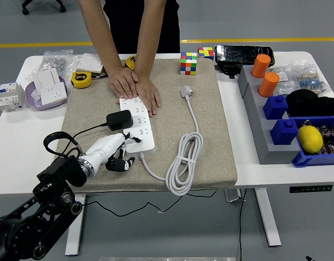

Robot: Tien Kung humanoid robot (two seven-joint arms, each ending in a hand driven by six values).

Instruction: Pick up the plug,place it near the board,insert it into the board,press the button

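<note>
A white power strip [138,124] lies lengthwise on a beige mat [210,119]. A black plug [119,120] sits in the strip's left side, and its black cord trails off to the left. My left hand [117,157], white with black fingers, presses a fingertip on the strip's near end. Its fingers are curled and hold nothing. A person's two hands [135,87] press flat on the strip's far end. The right arm does not show.
The strip's own white cable lies coiled [184,163] at the mat's front, and its white plug [186,91] lies loose further back. Rubik's cubes [188,63] and a yellow tape measure [81,79] are at the back. At the right stand blue bins [313,157], a lemon [310,138] and orange cups [269,84].
</note>
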